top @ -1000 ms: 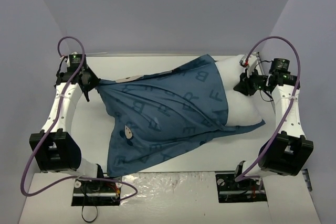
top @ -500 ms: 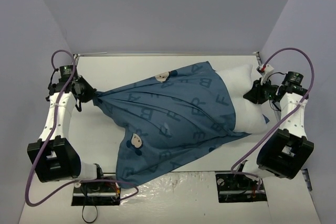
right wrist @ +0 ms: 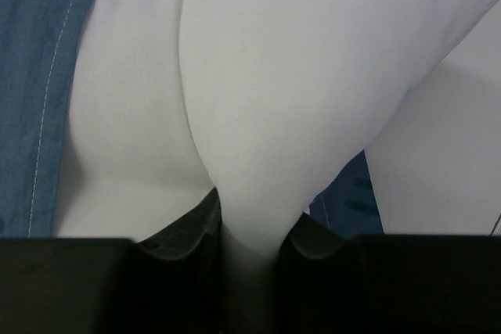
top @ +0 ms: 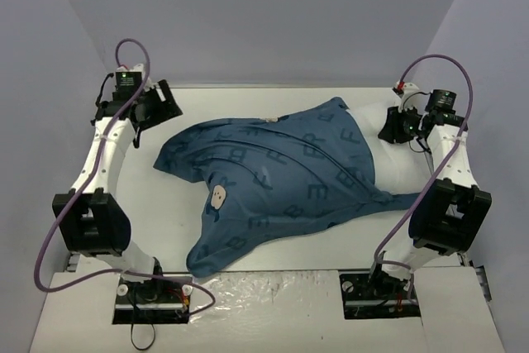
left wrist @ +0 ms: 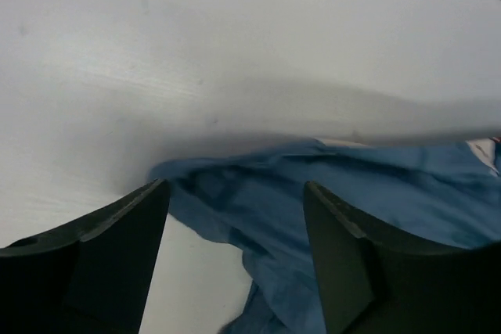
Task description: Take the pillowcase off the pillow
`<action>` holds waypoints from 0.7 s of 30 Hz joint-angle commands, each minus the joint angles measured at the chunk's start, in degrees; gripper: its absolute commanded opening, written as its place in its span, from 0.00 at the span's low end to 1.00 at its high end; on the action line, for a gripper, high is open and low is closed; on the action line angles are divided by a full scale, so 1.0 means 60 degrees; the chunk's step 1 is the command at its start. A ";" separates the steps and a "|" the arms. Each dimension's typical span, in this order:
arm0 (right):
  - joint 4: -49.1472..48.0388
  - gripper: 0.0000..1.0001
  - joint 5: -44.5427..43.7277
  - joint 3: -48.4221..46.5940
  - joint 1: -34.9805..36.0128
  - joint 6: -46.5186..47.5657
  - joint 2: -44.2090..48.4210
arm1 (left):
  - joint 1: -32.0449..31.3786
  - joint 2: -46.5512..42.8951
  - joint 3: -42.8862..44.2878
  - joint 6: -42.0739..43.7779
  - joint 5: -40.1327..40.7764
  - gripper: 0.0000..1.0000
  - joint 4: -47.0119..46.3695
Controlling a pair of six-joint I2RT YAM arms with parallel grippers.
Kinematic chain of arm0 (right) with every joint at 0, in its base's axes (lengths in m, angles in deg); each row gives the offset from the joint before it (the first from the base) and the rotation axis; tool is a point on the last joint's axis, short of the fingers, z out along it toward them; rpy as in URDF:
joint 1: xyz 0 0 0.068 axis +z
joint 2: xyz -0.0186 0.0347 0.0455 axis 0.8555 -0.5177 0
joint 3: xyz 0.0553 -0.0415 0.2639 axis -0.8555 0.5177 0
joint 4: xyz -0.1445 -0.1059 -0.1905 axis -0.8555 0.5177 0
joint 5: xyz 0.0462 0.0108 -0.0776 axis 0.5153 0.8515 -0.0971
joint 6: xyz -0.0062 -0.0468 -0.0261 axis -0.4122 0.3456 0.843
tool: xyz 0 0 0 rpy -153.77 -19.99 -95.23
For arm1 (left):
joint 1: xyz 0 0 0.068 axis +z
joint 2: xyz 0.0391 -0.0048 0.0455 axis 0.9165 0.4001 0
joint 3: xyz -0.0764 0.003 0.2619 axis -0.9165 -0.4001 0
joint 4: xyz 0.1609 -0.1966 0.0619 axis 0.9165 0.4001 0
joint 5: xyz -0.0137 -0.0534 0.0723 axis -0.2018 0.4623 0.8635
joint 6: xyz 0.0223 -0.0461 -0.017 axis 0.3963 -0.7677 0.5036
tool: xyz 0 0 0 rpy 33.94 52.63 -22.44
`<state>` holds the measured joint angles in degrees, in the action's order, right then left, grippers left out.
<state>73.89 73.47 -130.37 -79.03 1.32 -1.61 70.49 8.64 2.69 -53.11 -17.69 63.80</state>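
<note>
Bare table (top: 157, 204) left of and before the pillowcase (top: 281, 179); pillow (top: 393, 171) bulk at right.

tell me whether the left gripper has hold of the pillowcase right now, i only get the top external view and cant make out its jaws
observer: no. In the left wrist view the left gripper is open, its jaws wide apart, and the pillowcase lies loose on the table beyond them.
operator: ok and the right one, is it on pillow or cloth
observer: pillow. The right wrist view shows the right gripper shut on a pinched fold of the white pillow.
operator: any blue caught in that pinch
observer: none that I can see. The blue cloth sits at the left edge of that view, clear of the jaws.
</note>
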 commanded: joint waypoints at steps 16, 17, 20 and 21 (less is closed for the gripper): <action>0.5561 1.00 0.0505 -0.1352 0.0336 1.0156 0.2000 | -0.9359 -0.5505 -0.3356 0.0150 0.5512 0.97 -0.0783; 0.6184 1.00 0.0373 -0.1425 0.0350 1.0724 0.1897 | -1.0816 -0.5535 -0.3401 -0.0054 0.6403 0.97 -0.0636; 0.7170 1.00 -0.0169 -0.1368 0.0262 1.1330 0.1764 | -1.3164 -0.5462 -0.3723 -0.0522 0.9307 0.97 -0.0459; 0.7172 1.00 -0.0504 -0.0990 0.0262 1.1373 0.1909 | -1.3537 -0.5230 -0.3811 -0.0699 1.0139 0.97 -0.0241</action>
<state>103.88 73.39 -138.54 -77.17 56.51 10.80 -3.69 -22.39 -20.63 -53.07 21.76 59.97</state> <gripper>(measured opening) 0.999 0.970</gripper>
